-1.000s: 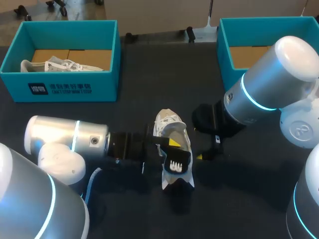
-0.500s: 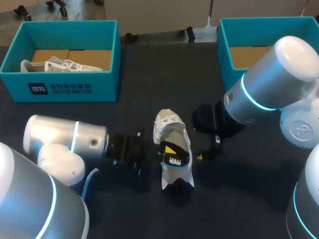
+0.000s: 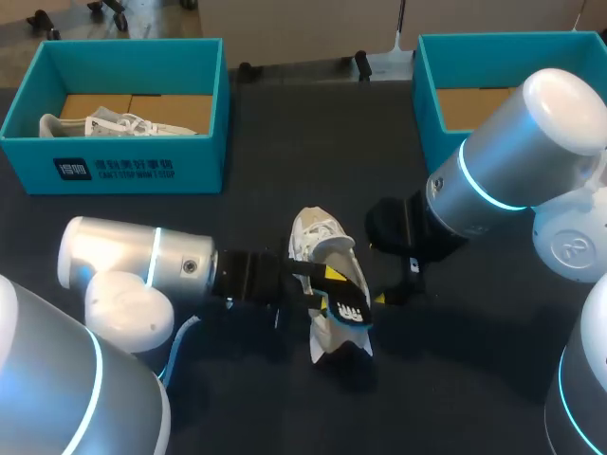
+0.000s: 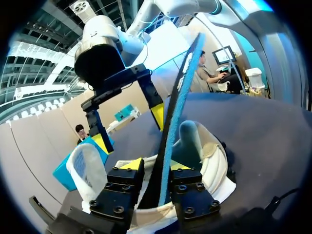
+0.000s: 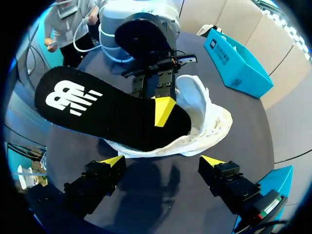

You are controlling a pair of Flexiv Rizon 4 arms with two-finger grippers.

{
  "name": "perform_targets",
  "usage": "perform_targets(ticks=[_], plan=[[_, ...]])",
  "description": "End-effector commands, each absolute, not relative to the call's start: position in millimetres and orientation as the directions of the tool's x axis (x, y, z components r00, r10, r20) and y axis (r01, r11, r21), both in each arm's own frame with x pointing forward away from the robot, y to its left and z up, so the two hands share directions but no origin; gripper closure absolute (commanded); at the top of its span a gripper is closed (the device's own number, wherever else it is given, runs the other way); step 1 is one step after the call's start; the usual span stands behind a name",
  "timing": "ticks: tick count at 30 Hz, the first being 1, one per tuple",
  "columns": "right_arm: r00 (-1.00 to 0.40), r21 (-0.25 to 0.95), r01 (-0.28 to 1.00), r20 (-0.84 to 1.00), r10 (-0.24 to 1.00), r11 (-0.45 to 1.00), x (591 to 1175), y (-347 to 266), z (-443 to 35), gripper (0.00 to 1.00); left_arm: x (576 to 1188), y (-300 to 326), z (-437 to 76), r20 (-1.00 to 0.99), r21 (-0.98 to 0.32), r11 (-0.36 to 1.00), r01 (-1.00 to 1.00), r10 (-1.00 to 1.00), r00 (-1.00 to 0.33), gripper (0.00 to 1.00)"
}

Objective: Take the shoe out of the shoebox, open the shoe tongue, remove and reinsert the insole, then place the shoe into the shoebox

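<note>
The shoe (image 3: 321, 239) is out on the dark desk (image 3: 285, 123), white and upright on its sole, roughly midway between the two teal shoeboxes and well apart from both. The left pincer (image 3: 327, 284) is slightly open around the black insole (image 3: 347, 303). From the left wrist you see a yellow-tipped finger on each side of the insole (image 4: 178, 102), not gripping it. One end of the insole (image 5: 107, 112) is tucked down into the shoe's (image 5: 209, 122) opening, while the end with the white logo sticks out, tilted up over the shoe's rim. The right pincer (image 5: 162, 163) hovers just beside the shoe, fingers spread wide and gripping nothing. In the left shoebox (image 3: 123, 163) a second white shoe (image 3: 104, 123) lies on the cardboard floor. The right shoebox (image 3: 432, 81) sits at the far right corner, partly hidden by the right arm.
</note>
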State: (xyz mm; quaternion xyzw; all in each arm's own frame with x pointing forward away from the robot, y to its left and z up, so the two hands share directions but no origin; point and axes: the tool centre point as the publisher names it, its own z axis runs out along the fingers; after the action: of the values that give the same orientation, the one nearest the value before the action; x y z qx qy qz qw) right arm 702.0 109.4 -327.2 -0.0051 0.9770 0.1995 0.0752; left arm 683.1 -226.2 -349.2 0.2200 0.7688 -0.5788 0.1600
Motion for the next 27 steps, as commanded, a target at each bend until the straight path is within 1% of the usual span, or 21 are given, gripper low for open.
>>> perform_targets(ticks=[1, 11, 13, 14, 15, 16, 27], plan=[[-0.989, 0.392, -0.042, -0.150, 0.019, 0.919, 701, 109, -328, 0.00, 676, -222, -342, -0.499, -0.822, 0.223, 0.523, 0.158, -0.852, 0.75], [-0.989, 0.392, -0.042, -0.150, 0.019, 0.919, 701, 109, -328, 0.00, 673, -232, -340, -0.492, -0.828, 0.212, 0.520, 0.171, -0.854, 0.75], [-0.989, 0.392, -0.042, -0.150, 0.019, 0.919, 701, 109, -328, 0.00, 672, -234, -340, -0.490, -0.829, 0.212, 0.518, 0.174, -0.854, 0.78], [-0.989, 0.392, -0.042, -0.150, 0.019, 0.919, 701, 109, -328, 0.00, 672, -234, -340, -0.488, -0.829, 0.212, 0.517, 0.176, -0.855, 0.82], [-0.989, 0.392, -0.042, -0.150, 0.019, 0.919, 701, 109, -328, 0.00, 672, -234, -340, -0.488, -0.829, 0.213, 0.517, 0.177, -0.855, 0.95], [-0.989, 0.392, -0.042, -0.150, 0.019, 0.919, 701, 109, -328, 0.00, 672, -235, -341, -0.487, -0.828, 0.214, 0.518, 0.180, -0.854, 1.00], [-0.989, 0.392, -0.042, -0.150, 0.019, 0.919, 701, 109, -328, 0.00, 688, -236, -360, -0.514, -0.801, 0.259, 0.540, 0.168, -0.841, 1.00]])
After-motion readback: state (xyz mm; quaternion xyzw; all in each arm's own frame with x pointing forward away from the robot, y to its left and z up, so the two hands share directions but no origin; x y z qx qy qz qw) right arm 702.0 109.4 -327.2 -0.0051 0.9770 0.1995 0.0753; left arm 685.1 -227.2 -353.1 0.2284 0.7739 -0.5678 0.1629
